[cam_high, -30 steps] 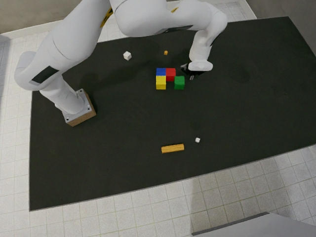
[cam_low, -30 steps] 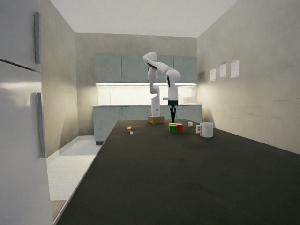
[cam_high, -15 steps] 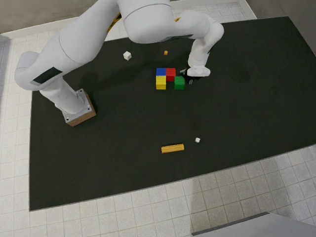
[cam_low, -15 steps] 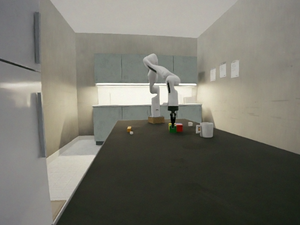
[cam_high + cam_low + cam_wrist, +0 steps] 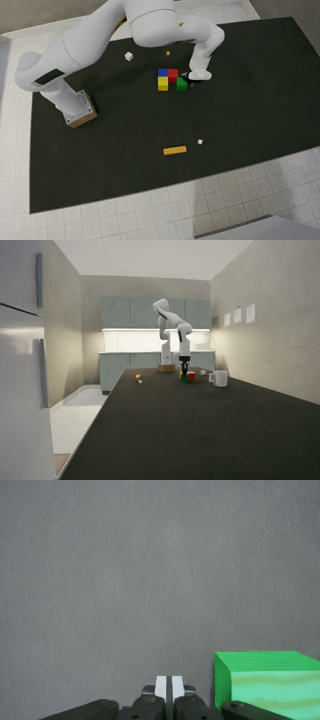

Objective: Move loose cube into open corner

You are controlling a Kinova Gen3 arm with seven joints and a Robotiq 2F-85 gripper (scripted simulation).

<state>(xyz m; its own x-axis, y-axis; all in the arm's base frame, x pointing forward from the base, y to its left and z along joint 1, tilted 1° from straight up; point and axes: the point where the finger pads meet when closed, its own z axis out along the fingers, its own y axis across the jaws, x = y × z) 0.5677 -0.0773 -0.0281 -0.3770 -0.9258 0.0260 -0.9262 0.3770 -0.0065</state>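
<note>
My gripper, fingers together, nothing held, beside green cube; cube looks light, stiff; best pushed low on outer face

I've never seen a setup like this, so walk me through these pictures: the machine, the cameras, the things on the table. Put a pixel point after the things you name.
The machine is one white jointed arm (image 5: 152, 23) (image 5: 184, 343), bolted to a base, ending in a black two-fingered gripper (image 5: 184, 376) (image 5: 169, 693). One picture looks down from above, one looks along the table towards the arm, and one comes from the wrist, past the fingers.

On the dark table, a blue cube (image 5: 163, 72), a red cube (image 5: 172, 75) and a yellow cube (image 5: 163, 83) form an L. A green cube (image 5: 181, 84) (image 5: 274, 687) sits apart from the yellow one, near the open corner. Around them are small white and orange blocks and a white mug (image 5: 220, 378).

The fingers are shut beside the green cube, holding nothing.
</note>
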